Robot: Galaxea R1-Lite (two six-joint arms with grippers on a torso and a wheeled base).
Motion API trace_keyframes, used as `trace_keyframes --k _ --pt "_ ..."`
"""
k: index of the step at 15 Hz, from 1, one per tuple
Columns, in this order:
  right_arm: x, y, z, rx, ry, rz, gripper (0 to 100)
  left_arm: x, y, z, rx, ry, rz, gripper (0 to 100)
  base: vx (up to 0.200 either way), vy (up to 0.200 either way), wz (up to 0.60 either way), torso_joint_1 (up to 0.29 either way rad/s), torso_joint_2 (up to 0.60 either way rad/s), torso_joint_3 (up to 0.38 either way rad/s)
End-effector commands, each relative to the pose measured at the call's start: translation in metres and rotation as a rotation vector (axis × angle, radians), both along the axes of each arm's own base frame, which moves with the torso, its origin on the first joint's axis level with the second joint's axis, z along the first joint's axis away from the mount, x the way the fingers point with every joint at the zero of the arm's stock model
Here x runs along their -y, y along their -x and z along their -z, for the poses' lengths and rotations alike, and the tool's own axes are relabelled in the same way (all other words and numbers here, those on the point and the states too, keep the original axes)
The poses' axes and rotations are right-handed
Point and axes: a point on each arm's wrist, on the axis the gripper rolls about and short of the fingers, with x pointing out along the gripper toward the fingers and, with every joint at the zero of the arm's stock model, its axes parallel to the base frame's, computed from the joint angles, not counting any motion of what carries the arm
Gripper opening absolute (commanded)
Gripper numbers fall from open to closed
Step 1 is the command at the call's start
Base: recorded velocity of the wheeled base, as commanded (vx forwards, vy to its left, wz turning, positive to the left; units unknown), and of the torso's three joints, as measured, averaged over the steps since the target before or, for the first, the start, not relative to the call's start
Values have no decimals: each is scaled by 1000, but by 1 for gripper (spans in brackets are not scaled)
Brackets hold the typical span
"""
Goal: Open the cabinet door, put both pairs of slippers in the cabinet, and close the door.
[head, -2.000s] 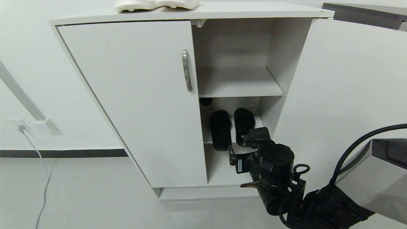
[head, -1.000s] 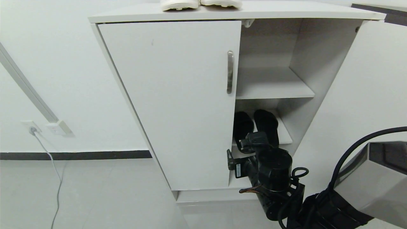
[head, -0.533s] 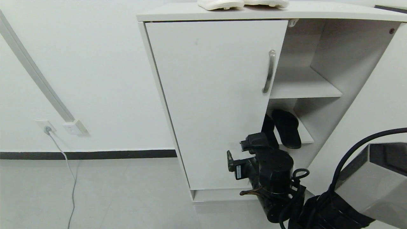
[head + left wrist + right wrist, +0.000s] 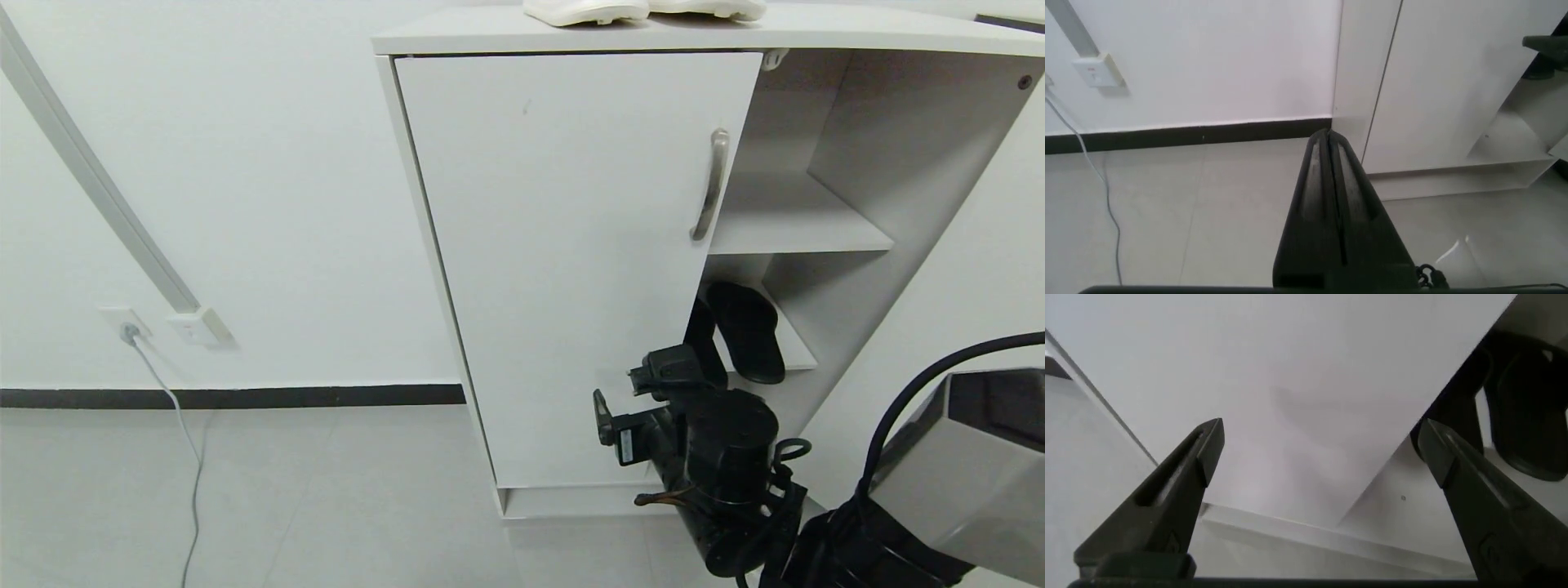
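Two black slippers (image 4: pixel 747 331) on lower shelf (image 4: pixel 798 353); right claw (image 4: pixel 1320 429) agape before door (image 4: pixel 571 245).

White wall (image 4: pixel 245 163), plain. A pale cable duct (image 4: pixel 90 175) runs diagonally down it and ends at a small white box (image 4: pixel 200 328). Just beside the box, to the robot's left, is a wall socket (image 4: pixel 118 320) with a plug in it. A grey cable (image 4: pixel 192 457) drops from the plug, crosses the black skirting strip (image 4: pixel 245 397) and trails over the light grey floor (image 4: pixel 326 506); tile joints faint. Dark-topped object (image 4: pixel 1016 22) at the far upper right, cut off by the frame edge; cannot identify.
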Motion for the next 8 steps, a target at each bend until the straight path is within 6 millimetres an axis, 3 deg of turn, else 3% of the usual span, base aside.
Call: trace_keyframes --k 1,8 --pt "2 0 1 0 2 5 100 0 0 0 -1 0 0 0 0 0 0 0 0 0" --pt "2 0 4 -6 19 2 100 0 0 0 -1 0 0 0 0 0 0 0 0 0"
